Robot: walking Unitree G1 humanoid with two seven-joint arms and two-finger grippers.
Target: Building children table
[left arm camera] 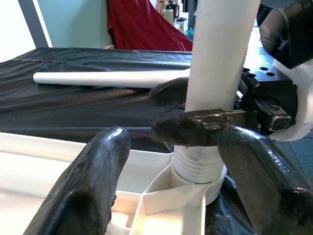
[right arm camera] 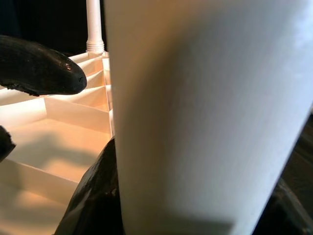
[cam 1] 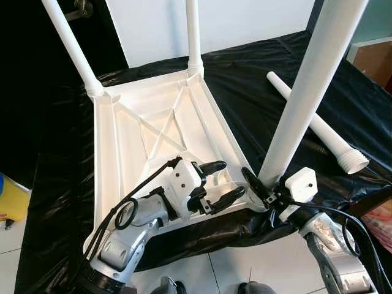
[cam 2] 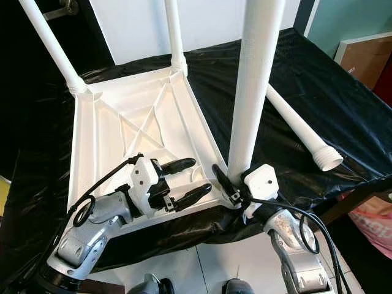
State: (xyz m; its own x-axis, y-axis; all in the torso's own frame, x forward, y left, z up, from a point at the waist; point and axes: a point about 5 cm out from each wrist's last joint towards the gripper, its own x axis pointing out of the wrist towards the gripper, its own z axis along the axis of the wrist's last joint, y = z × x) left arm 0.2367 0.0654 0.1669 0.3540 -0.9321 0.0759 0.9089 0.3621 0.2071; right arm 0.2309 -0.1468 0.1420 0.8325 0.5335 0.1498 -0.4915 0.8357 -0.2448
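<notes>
3 legs stand in the tabletop; 1 loose leg lies beside it.

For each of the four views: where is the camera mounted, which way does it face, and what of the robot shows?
Left eye, right eye: head, looking down at the upturned tabletop; both arms show.
Left wrist: along the open left gripper toward the leg being fitted.
Right wrist: pressed close against that leg, which the right gripper clamps.
Shared: the leg and the loose leg on the black sheet.

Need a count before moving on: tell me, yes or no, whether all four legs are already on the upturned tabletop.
No: one loose leg lies on the black sheet beside the tabletop.
</notes>
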